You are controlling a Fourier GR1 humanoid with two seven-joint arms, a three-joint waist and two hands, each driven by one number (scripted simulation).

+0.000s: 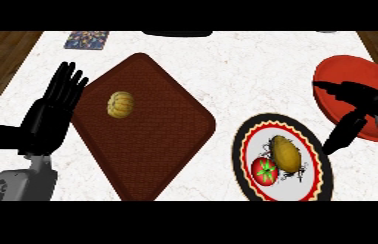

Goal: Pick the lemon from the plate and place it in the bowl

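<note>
Risks first. The right hand (353,113), far right of frame, hangs over the near edge of the red bowl (336,78) with fingers spread and nothing in them, so the lemon is not yet picked. The lemon (287,153) lies on the plate (247,138), lower right, touching or nearly touching a tomato (265,170) just to its lower left. Coming down on that side could catch or shove the tomato instead — my read, not observed. The lemon is oblong and smooth-looking; likely to roll sideways if pinched off-centre.

Shapes and materials, big to small:
- Counter (244,68): white, faint marble veining, flat.
- Brown mat (148,153), centre-left: diamond orientation, rounded corners, woven texture, raised rim.
- Plate: round, white centre, black rim with red and yellow zigzag band.
- Bowl: plain red, glossy, partly cut by the right edge.
- Left hand (53,113): black, fingers straight and up, resting at the left edge.
- Patterned tile (86,39), upper left.
- Ribbed yellow gourd-like thing (120,104) on the mat — a decoy, similar colour to the lemon.
</note>
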